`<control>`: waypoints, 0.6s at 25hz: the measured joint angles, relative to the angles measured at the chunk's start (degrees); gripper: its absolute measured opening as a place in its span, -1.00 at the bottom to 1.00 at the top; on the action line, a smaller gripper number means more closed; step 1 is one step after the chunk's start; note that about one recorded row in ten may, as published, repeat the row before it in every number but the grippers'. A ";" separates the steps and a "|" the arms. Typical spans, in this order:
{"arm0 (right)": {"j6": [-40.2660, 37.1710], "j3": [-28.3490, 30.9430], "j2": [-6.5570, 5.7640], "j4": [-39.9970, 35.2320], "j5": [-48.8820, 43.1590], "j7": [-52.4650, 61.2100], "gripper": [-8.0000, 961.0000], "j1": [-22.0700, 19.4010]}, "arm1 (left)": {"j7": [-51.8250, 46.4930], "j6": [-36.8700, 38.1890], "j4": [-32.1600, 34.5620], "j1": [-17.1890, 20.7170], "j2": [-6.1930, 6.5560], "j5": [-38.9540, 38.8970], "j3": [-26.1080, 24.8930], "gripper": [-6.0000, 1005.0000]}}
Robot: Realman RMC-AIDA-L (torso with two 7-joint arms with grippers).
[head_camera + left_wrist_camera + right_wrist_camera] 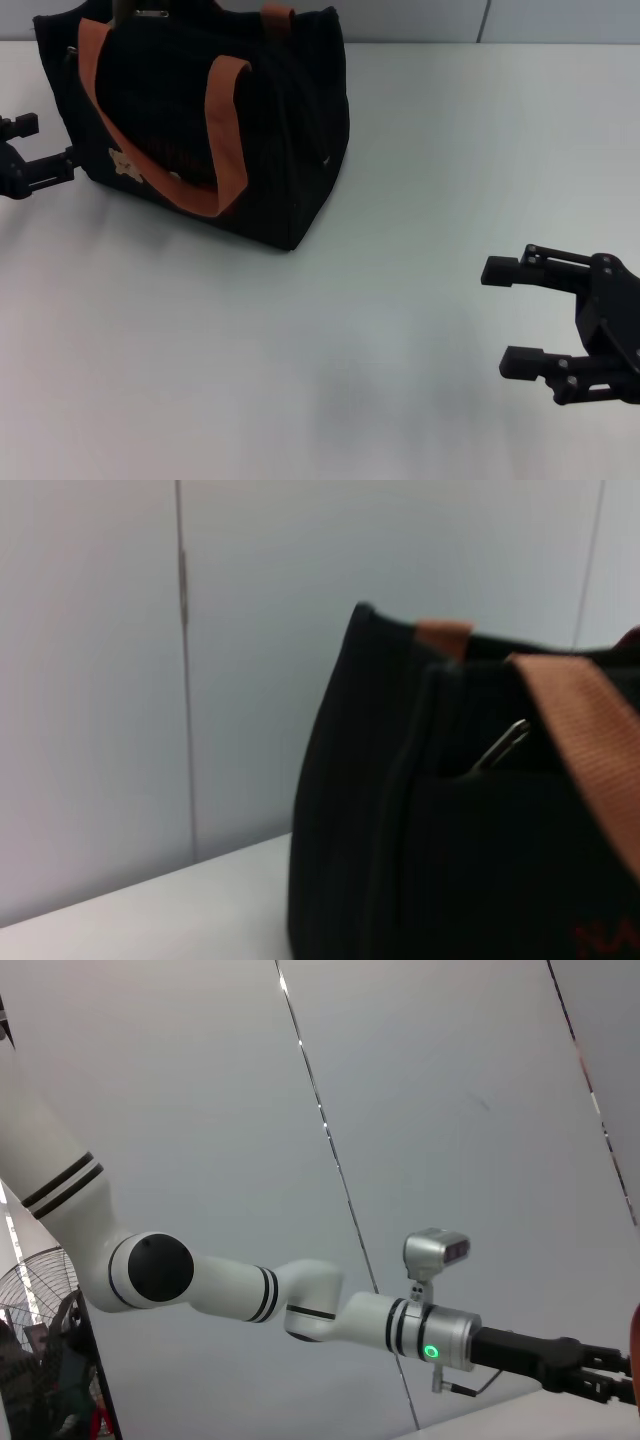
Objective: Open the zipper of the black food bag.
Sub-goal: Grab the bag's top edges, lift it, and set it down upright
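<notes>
The black food bag (270,130) stands upright at the table's far left, with orange-brown straps (228,130) and a small tan patch (122,163) on its front. Its zipper runs along the top; a silvery bit shows at the top edge (152,14). In the left wrist view the metal pull tab (506,744) sticks up at the bag's end, close to a strap. My left gripper (52,142) hovers open just beside the bag's left end, touching nothing. My right gripper (495,316) is open and empty at the near right, far from the bag.
The white table (380,300) stretches from the bag to my right gripper. A pale panelled wall (100,680) rises behind the bag. The right wrist view shows my white left arm (300,1305) reaching across in front of that wall.
</notes>
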 joint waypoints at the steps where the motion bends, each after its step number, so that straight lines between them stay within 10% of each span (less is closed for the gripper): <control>1: 0.27 0.04 0.11 0.00 0.01 0.02 0.74 0.20 | 0.24 -2.11 0.02 -0.79 -0.28 1.27 -0.02 0.66; 15: 1.33 -0.03 0.99 0.00 0.02 0.53 0.74 1.23 | 0.39 -6.88 -0.45 -4.65 -1.51 3.45 0.43 0.66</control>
